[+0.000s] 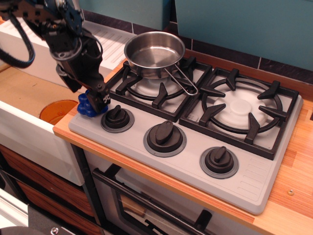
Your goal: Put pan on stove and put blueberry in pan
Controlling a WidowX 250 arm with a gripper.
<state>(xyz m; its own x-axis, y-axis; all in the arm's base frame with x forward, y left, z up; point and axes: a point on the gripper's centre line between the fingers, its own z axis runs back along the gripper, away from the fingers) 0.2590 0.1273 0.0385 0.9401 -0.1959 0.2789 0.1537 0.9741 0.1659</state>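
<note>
The shiny steel pan [154, 51] sits on the back of the left burner of the grey stove [254, 188], its wire handle pointing toward the front right. The blueberry [85, 105], a cluster of deep-blue balls, lies on the stove's front left corner beside the left knob. My gripper [98, 100] is lowered right onto it, and one black finger [101, 99] covers the cluster's right side. The other finger shows at the gripper's left, above and left of the blueberry. The jaws look open around the blueberry, which still rests on the stove.
Three black knobs [165, 137] line the stove's front. A white sink [29, 125] with an orange disc [56, 110] lies to the left. A wooden counter [293, 166] surrounds the stove, and a teal wall runs along the back.
</note>
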